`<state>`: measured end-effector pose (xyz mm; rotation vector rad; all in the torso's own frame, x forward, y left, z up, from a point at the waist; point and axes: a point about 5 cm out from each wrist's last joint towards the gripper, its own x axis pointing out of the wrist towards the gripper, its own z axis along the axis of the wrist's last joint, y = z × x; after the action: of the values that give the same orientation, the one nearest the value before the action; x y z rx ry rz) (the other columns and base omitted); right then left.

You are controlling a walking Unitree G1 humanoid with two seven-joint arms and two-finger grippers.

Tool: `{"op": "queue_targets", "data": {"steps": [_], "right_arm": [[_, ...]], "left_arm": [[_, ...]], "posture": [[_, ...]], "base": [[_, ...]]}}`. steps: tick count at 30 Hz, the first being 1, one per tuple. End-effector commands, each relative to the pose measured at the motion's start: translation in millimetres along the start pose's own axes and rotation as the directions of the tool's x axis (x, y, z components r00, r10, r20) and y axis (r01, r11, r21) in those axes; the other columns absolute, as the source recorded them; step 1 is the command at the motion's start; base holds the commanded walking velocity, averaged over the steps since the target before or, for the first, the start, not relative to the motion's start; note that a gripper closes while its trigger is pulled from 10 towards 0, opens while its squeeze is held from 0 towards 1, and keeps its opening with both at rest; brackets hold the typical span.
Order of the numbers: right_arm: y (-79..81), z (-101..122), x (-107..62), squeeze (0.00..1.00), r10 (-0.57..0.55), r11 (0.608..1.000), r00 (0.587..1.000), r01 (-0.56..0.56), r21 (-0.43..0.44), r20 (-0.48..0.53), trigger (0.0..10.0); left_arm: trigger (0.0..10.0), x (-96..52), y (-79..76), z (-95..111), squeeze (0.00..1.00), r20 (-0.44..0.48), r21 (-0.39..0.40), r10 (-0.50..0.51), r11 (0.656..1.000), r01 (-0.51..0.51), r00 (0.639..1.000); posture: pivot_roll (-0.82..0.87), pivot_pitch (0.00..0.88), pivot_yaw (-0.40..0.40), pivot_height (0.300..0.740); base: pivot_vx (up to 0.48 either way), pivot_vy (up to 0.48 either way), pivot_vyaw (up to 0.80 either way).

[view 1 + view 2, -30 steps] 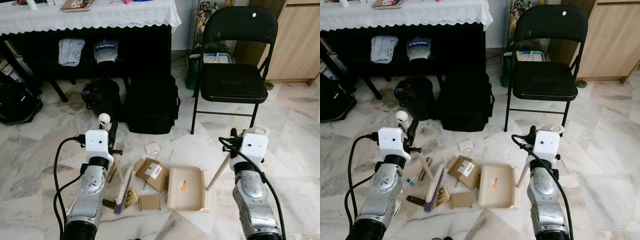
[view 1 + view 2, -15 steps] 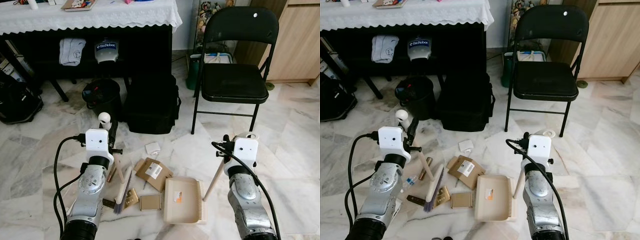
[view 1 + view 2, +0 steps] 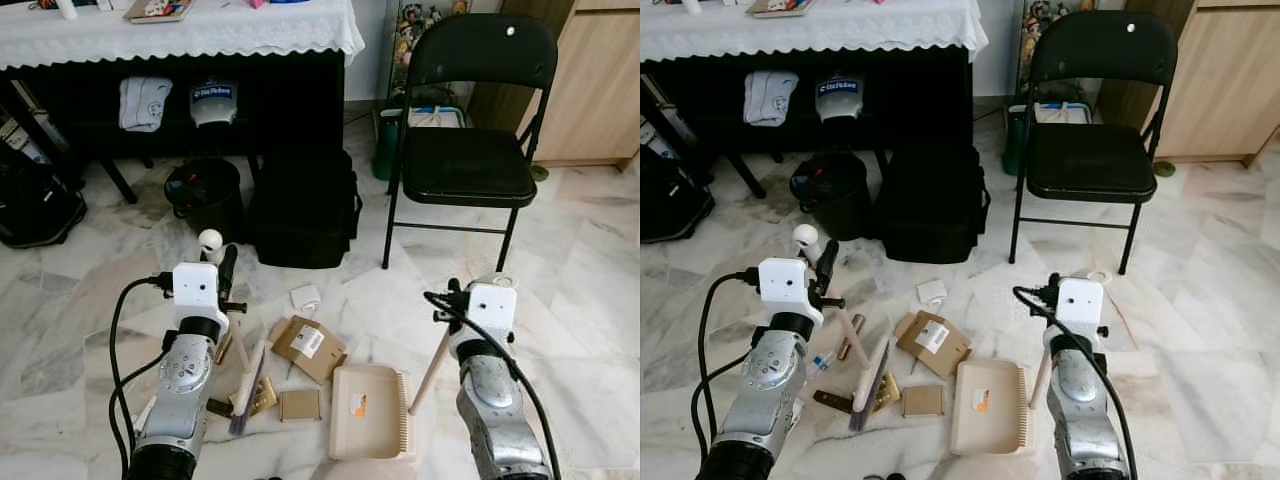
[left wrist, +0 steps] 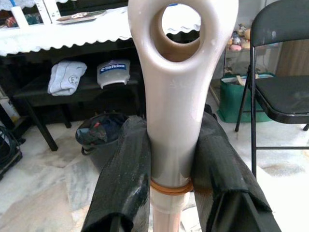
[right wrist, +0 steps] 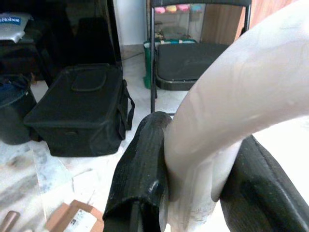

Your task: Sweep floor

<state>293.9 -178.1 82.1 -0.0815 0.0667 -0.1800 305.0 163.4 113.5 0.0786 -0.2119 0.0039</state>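
Note:
My left gripper (image 3: 224,276) is shut on the pale handle of a hand brush (image 4: 179,96), whose loop end sticks up above the fingers. Its bristle head (image 3: 246,384) rests on the marble floor among litter. That litter includes a brown cardboard box (image 3: 308,345), a small cardboard square (image 3: 300,404), a gold wrapper (image 3: 265,396) and a white scrap (image 3: 305,296). My right gripper (image 3: 474,292) is shut on the long handle (image 5: 227,101) of a beige dustpan (image 3: 370,426). The dustpan lies flat on the floor just right of the litter.
A black folding chair (image 3: 470,160) stands ahead on the right. A black bag (image 3: 303,205) and a black bin (image 3: 203,195) sit in front of a table with a white cloth (image 3: 200,30). A dark backpack (image 3: 35,205) lies far left, and a wooden cabinet (image 3: 600,80) stands far right.
The dustpan has slid across the floor toward me, and my right arm has shifted left with it. The brush and left arm have barely moved.

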Motion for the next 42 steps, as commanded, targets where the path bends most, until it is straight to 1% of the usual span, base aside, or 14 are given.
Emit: {"op": "queue_targets", "data": {"steps": [1, 11, 16, 27, 37, 42], "right_arm": [[4.1, 10, 3.1, 0.0, 0.012, 1.0, 0.999, -0.013, 0.007, 0.049, 10.0], [7.2, 10, 4.5, 0.0, 0.029, 1.0, 0.998, -0.029, 0.002, 0.048, 10.0], [8.8, 2, 1.6, 0.0, 0.032, 0.999, 0.999, -0.032, 0.001, 0.026, 10.0], [5.5, -11, -1.2, 0.0, 0.02, 1.0, 1.0, -0.02, -0.015, -0.013, 10.0], [7.8, -13, 0.3, 0.0, 0.031, 0.999, 1.0, -0.031, -0.025, 0.0, 10.0], [11.1, -10, 1.3, 0.0, 0.047, 0.999, 0.999, -0.047, -0.025, 0.024, 10.0]], "left_arm": [[10.0, -1.4, 5.8, 8, 0.0, 0.045, 0.009, 0.024, 1.0, -0.024, 0.999], [10.0, -4.5, 7.0, 7, 0.0, 0.04, 0.009, 0.03, 0.999, -0.031, 0.999], [10.0, -4.5, 10.4, 8, 0.0, 0.041, 0.016, 0.037, 0.999, -0.037, 0.998], [10.0, -7.9, 13.0, 8, 0.0, 0.04, 0.021, 0.045, 0.999, -0.046, 0.998], [10.0, -12.7, 19.1, 5, 0.0, 0.018, 0.01, 0.07, 0.997, -0.071, 0.997], [10.0, -15.0, 23.7, 1, 0.0, -0.011, 0.027, 0.051, 0.998, -0.05, 0.999]], "posture": [[-0.01, 0.145, 0.052, 0.74], [-0.01, 0.165, 0.051, 0.74], [0.0, 0.172, 0.052, 0.74], [0.0, 0.187, 0.052, 0.74], [0.01, 0.2, 0.051, 0.74], [0.01, 0.202, 0.052, 0.74]], "base": [[0.0, 0.0, 0.0], [0.0, 0.0, 0.0], [0.0, 0.0, 0.0], [0.0, 0.0, 0.0], [0.0, 0.0, 0.0], [0.0, 0.0, 0.0]]}}
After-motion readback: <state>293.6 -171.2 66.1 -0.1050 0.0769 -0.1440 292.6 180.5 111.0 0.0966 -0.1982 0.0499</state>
